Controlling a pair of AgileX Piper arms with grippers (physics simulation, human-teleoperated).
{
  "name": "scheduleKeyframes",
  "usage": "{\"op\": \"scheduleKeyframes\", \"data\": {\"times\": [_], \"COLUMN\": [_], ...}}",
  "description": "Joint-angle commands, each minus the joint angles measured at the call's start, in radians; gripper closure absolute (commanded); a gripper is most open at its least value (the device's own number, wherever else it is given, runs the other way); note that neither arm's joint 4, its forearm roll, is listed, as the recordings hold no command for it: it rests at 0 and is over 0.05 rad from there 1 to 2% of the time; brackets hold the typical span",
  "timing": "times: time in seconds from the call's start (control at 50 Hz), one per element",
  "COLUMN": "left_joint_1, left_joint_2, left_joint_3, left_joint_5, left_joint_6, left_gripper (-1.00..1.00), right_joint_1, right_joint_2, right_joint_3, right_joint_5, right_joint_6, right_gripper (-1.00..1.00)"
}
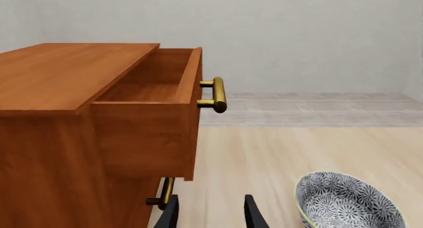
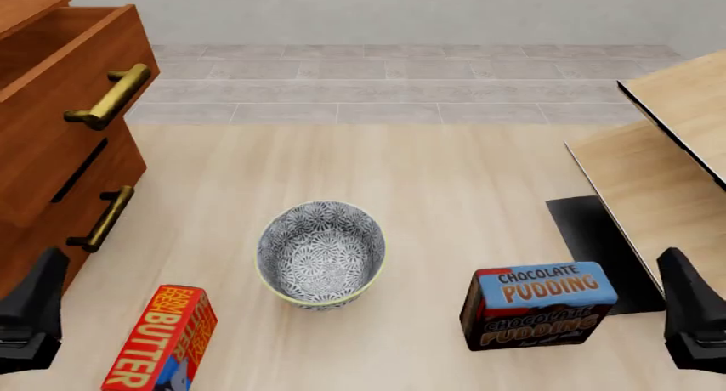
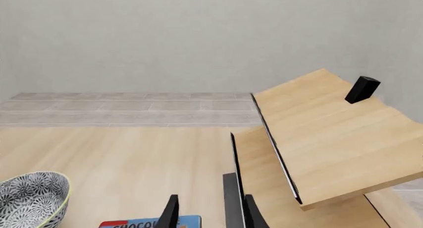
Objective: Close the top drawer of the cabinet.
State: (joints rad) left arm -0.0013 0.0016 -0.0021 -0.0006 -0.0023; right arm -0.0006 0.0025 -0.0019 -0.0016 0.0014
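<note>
Here, the top drawer (image 2: 68, 110) stands pulled out from the cabinet (image 1: 53, 153) at the table's (image 2: 454, 195) far left, its brass handle (image 2: 110, 96) facing right. Nearer, a patterned bowl (image 2: 321, 253) sits mid-table between a butter box (image 2: 165, 340) and a chocolate pudding box (image 2: 540, 305). The left gripper (image 1: 210, 215) and right gripper (image 3: 210, 213) hang empty, fingers spread, at the near corners.

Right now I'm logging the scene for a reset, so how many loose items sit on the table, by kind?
Bowls: 1, the patterned bowl
Food boxes: 2, the butter box and the chocolate pudding box
Total: 3
</note>
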Motion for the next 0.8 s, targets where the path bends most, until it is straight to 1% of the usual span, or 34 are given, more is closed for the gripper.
{"op": "scheduleKeyframes", "data": {"times": [0.02,0.04,0.06,0.08,0.12,0.14,0.18,0.24,0.32,0.48,0.56,0.6,0.62,0.7,0.76,0.78,0.8], "left_joint_1": [-0.02,-0.02,-0.033,-0.036,-0.032,-0.032,-0.031,-0.026,-0.015,-0.048,-0.047,-0.061,-0.059,-0.068,-0.081,-0.085,-0.088], "left_joint_2": [-0.001,-0.001,-0.001,-0.001,-0.001,-0.001,-0.001,-0.001,-0.001,-0.001,-0.001,-0.001,-0.001,-0.001,-0.001,-0.001,0.0], "left_joint_3": [-0.048,-0.048,-0.074,-0.094,-0.131,-0.134,-0.106,-0.076,-0.071,-0.076,-0.07,-0.074,-0.075,-0.084,-0.084,-0.09,-0.096], "left_joint_5": [-0.023,-0.022,-0.027,-0.009,-0.006,0.004,0.007,0.001,0.005,0.022,0.019,0.018,0.014,0.022,0.013,0.016,0.022], "left_joint_6": [-0.056,-0.056,-0.062,-0.051,-0.073,-0.07,-0.048,-0.043,-0.045,-0.016,0.014,0.047,0.085,0.084,0.138,0.125,0.127], "left_gripper": [-1.0,-1.0,-1.0,-1.0,-1.0,-1.0,-1.0,-1.0,-1.0,-1.0,-1.0,-1.0,-1.0,-1.0,-1.0,-1.0,-1.0], "right_joint_1": [-0.005,-0.005,-0.005,-0.002,-0.007,-0.005,-0.004,-0.007,-0.011,-0.001,0.013,0.016,0.02,0.027,0.032,0.032,0.035], "right_joint_2": [0.007,0.007,0.004,0.005,0.002,0.005,0.002,0.002,0.001,-0.001,-0.001,-0.001,-0.001,-0.001,-0.001,-0.001,-0.001], "right_joint_3": [-0.026,-0.027,-0.041,-0.052,-0.077,-0.082,-0.087,-0.091,-0.083,-0.073,-0.072,-0.071,-0.07,-0.065,-0.062,-0.063,-0.062], "right_joint_5": [0.01,0.011,0.018,0.024,0.039,0.037,0.029,0.04,0.031,0.035,0.037,0.039,0.038,0.035,0.035,0.036,0.036], "right_joint_6": [0.027,0.027,0.025,0.023,0.032,0.031,0.014,0.017,0.015,0.007,0.006,0.006,0.005,0.004,0.005,0.006,0.005], "right_gripper": [-1.0,-1.0,-1.0,-1.0,-1.0,-1.0,-1.0,-1.0,-1.0,-1.0,-1.0,-1.0,-1.0,-1.0,-1.0,-1.0,-1.0]}}
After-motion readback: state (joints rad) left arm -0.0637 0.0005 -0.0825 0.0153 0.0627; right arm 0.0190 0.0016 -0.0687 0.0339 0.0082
